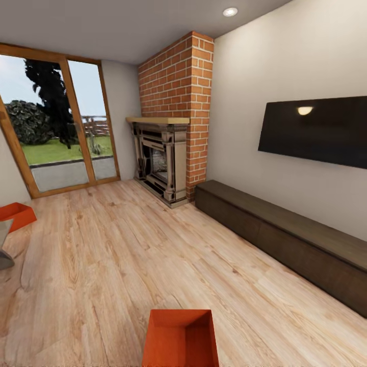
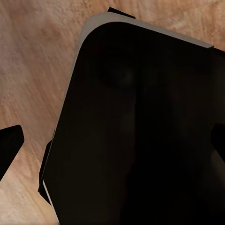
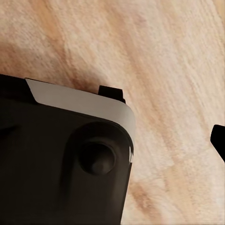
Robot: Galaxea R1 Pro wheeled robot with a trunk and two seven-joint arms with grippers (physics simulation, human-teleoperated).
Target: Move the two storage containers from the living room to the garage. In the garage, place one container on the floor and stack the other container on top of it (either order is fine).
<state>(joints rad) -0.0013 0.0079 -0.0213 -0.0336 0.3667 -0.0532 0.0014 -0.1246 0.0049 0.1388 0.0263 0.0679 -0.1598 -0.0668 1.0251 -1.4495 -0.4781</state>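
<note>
Living room [image 1: 153, 244] with plank floor, brick fireplace [image 1: 173, 117], long dark cabinet [image 1: 285, 239].
One orange-red open-topped storage container [image 1: 182, 337] sits on the planks nearest the camera; the other container [image 1: 16, 215] lies well apart, leftward. Wrist views show dark robot body over planks; whether either gripper is spread, I cannot tell.

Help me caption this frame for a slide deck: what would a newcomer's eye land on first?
Two orange-red storage containers stand out on the light wood plank floor, one at the bottom centre of the head view, the other at its left edge. Behind them a brick fireplace rises in the corner beside a tall glass door. A black wall TV hangs on the right above a long dark low cabinet.
</note>
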